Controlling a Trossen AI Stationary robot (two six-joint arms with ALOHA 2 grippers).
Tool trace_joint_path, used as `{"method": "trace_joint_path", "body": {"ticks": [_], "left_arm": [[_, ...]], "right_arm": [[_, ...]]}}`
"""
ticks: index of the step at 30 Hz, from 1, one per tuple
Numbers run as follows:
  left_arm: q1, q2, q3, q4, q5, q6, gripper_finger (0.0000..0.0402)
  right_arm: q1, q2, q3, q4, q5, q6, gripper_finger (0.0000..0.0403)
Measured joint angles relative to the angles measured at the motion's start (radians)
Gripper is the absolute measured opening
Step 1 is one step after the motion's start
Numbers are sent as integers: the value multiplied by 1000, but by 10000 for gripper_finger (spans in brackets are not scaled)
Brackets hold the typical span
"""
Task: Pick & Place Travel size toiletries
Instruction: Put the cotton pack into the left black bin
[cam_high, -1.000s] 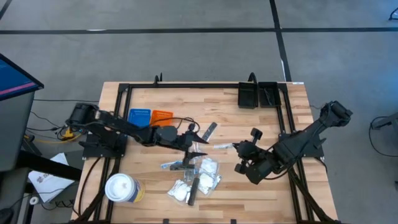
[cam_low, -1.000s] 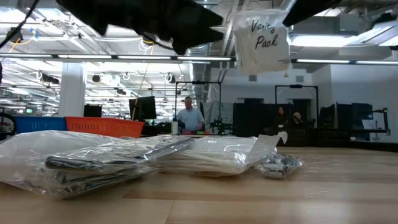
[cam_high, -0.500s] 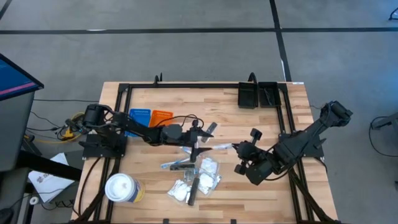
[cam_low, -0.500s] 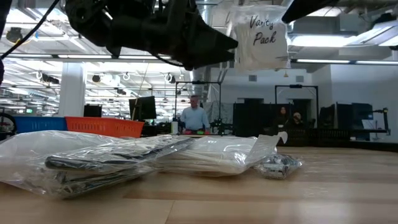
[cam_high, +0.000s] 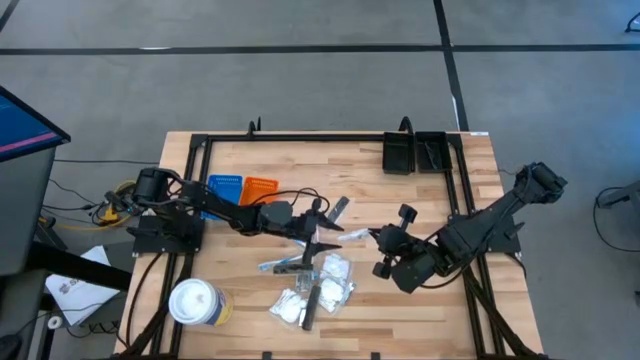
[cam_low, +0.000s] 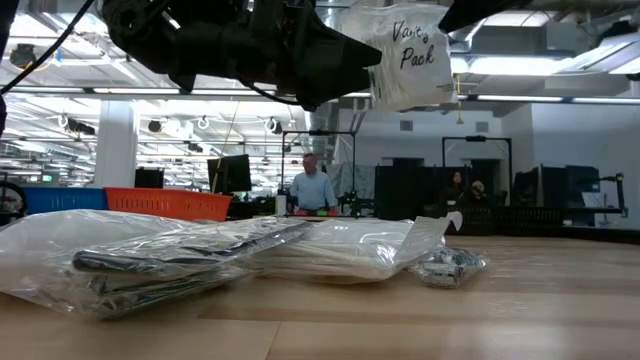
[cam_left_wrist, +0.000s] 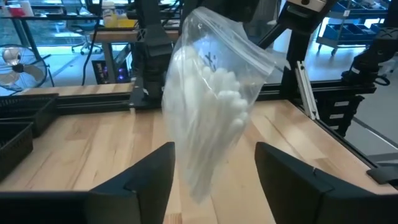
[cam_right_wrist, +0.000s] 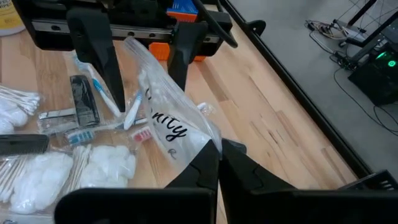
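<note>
the right hand (cam_right_wrist: 214, 163) is pinched shut on the top edge of a clear packet (cam_right_wrist: 165, 121) lettered "vanity pack", which hangs in the air above the middle of the table (cam_high: 440, 190), white contents sagging toward its lower end. the left hand (cam_left_wrist: 211, 180) faces it with its fingers spread wide, one on each side of the hanging packet (cam_left_wrist: 211, 106), apart from it as far as the left wrist view shows.

this looks like a handover or a two-handed hold. to do it well, the left hand should close on the packet's stiffer middle, where the white contents bunch, not on the thin loose film at the bottom, which would crumple and slip. the right hand should stay clamped until the left has a firm bite; letting go early would drop the packet onto the pile below. the film is slick and crinkly, so a slow, square closing is safer than a fast one.

the rest of the toiletries (cam_high: 318, 280) lie on the table below and just beside both hands: packets of white cotton items, toothbrushes (cam_right_wrist: 93, 134), a dark comb.

hard to make out: in the high view the held packet (cam_high: 350, 235) is a pale sliver between the arms, and the left fingertips merge with the items beneath. the low view shows the packet's lettered face between dark arm shapes, with a bagged heap (cam_low: 200, 255) filling the front. where the packet is meant to go is not evident; it may be the black bin (cam_high: 400, 152) at the table's far edge.
</note>
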Motion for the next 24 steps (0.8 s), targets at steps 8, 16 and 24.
{"method": "trace_joint_path", "body": {"ticks": [8,16,24], "left_arm": [[0,0,0,9,0,0,163],[0,-1,0,16,-22,0,109],[0,-1,0,17,-2,-4,19]], "right_arm": [[0,0,0,0,0,-3,0],[0,0,0,0,0,-3,0],[0,0,-1,3,0,-27,1]]}}
